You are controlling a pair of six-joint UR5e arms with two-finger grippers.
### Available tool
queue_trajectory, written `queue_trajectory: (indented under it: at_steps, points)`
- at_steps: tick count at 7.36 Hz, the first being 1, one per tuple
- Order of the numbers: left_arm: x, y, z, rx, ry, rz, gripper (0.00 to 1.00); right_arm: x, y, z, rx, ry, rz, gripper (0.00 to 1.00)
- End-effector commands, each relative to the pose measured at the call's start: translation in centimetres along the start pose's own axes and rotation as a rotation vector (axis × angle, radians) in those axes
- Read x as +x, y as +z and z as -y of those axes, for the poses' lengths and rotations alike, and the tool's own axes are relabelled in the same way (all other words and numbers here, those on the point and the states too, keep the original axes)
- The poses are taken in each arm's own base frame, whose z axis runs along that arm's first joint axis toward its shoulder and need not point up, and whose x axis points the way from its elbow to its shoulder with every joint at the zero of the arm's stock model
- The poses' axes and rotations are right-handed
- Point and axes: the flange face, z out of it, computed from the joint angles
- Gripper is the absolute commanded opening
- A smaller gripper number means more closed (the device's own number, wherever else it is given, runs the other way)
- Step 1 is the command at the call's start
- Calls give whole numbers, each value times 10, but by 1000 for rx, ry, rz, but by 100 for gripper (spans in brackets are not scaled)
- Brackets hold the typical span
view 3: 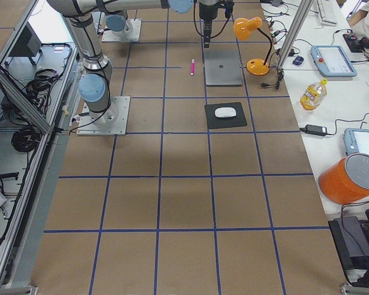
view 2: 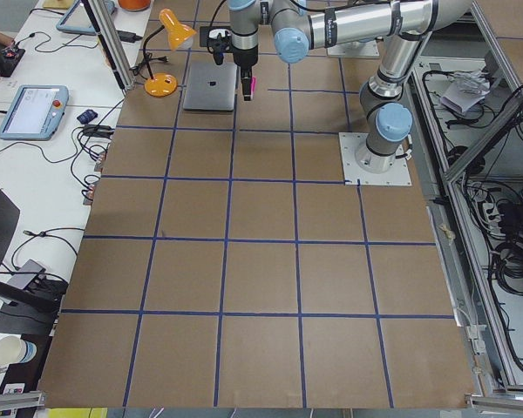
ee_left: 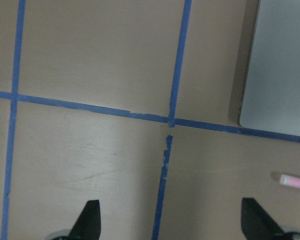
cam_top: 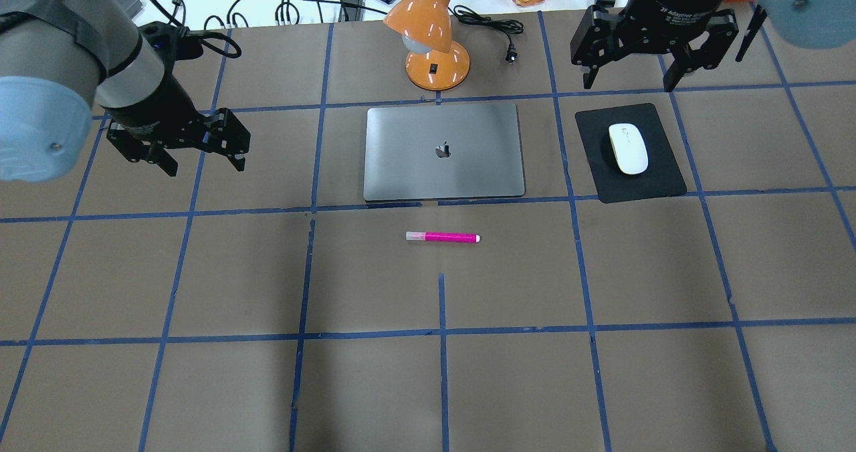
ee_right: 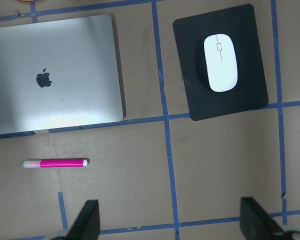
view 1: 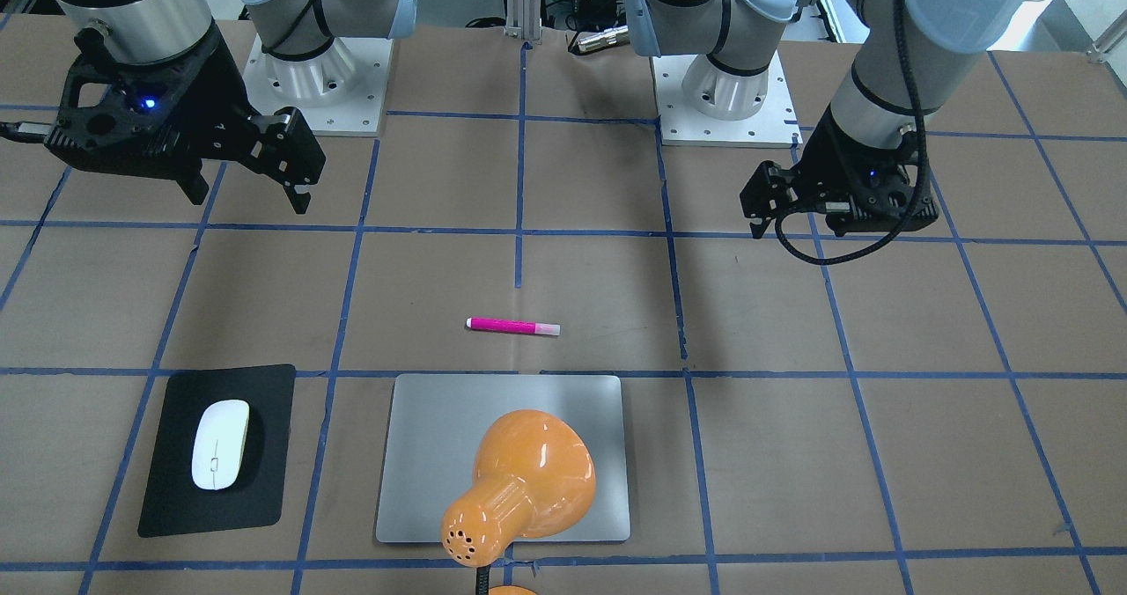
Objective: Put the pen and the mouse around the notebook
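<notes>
**Two empty grippers hang above a desk layout of notebook, pen and mouse**

A silver-grey notebook, a closed laptop with a logo on its lid, lies flat near the far side of a brown table marked with a grid of blue tape. A magenta pen with a whitish cap lies on the robot's side of it. The pen is near the notebook's long edge and parallel to it, but not touching. A glossy white mouse rests on a black mouse pad on the robot's right of the notebook. An orange desk lamp stands behind the notebook.

The left gripper hangs over bare table on the notebook's left side. Its jaws are spread wide and hold nothing. The right gripper hangs on the robot's side of the mouse pad, also wide open and empty.

Both items appear to lie beside the notebook already, so any remaining step looks like fine adjustment. To lift the pen, the fingers should straddle the thin barrel crosswise at its magenta middle and come down almost to the table. The mouse is smooth and rounded, so it likely needs a low, gentle pinch across its narrow sides. The right gripper is the closer one to it. Either arm should keep clear of the lamp shade.
</notes>
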Motion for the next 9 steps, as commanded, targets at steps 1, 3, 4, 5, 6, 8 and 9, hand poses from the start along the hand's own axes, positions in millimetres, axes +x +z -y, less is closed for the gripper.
queue_trajectory:
  at_steps: [1, 3, 4, 5, 6, 8, 9]
  points:
    - [-2, -21, -18, -22, 170, 5, 100, 0, -1, 1, 1, 0, 1, 100]
    - [2, -28, -27, -41, 89, -8, 100, 0, 0, 0, -1, 0, -1, 100]
    - [10, -29, -27, -41, 32, -9, 100, 0, 0, 0, -1, 0, -1, 100]
    - [25, -28, -29, -42, 47, -9, 100, 0, 0, 0, -2, 0, 1, 100]
    - [35, -31, -33, -36, 63, -7, 100, 0, 0, 2, 0, 0, 1, 100]
    - [37, -36, -37, -24, 73, -2, 100, 0, 0, 2, 0, 0, 1, 100]
    - [37, -36, -36, -26, 76, -2, 100, -1, -1, 3, 1, 0, 1, 100]
